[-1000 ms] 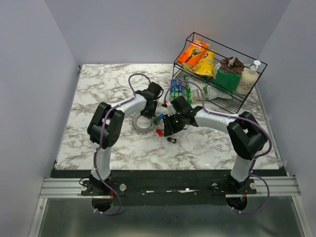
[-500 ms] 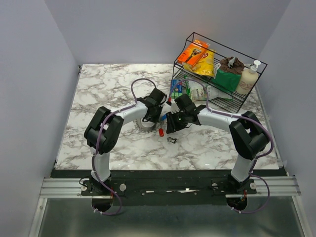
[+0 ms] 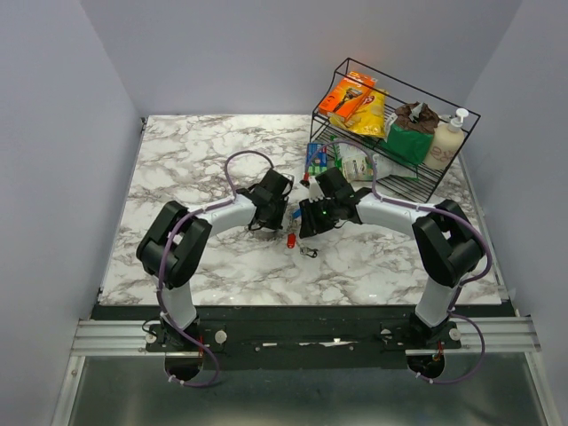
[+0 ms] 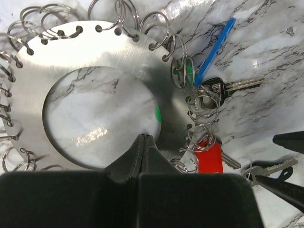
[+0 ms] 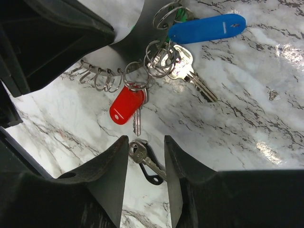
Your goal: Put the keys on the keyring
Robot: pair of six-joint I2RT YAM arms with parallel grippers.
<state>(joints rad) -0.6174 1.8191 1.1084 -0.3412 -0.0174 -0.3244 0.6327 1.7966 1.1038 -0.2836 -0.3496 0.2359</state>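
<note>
The keyring (image 4: 33,95) is a flat silver disc with a large centre hole and small split rings round its rim. Keys hang on its right side: a blue tag (image 4: 216,45), a black-headed key (image 4: 223,88) and a red tag (image 4: 209,156). My left gripper (image 4: 144,137) is shut, its tips over the disc's inner edge; in the top view (image 3: 264,216) it hides the disc. My right gripper (image 5: 146,141) is open just above the table, a little behind a loose silver key (image 5: 142,156) with a black clip, below the red tag (image 5: 126,105). The loose key also shows in the top view (image 3: 308,252).
A black wire rack (image 3: 461,115) with snack bags and a soap bottle stands at the back right. Small blue and green boxes (image 3: 317,160) lie in front of it, close behind the right gripper. The two grippers are a few centimetres apart.
My left gripper has moved toward the near side and now covers the keyring. My right gripper has shifted slightly and stays open behind the loose key.
</note>
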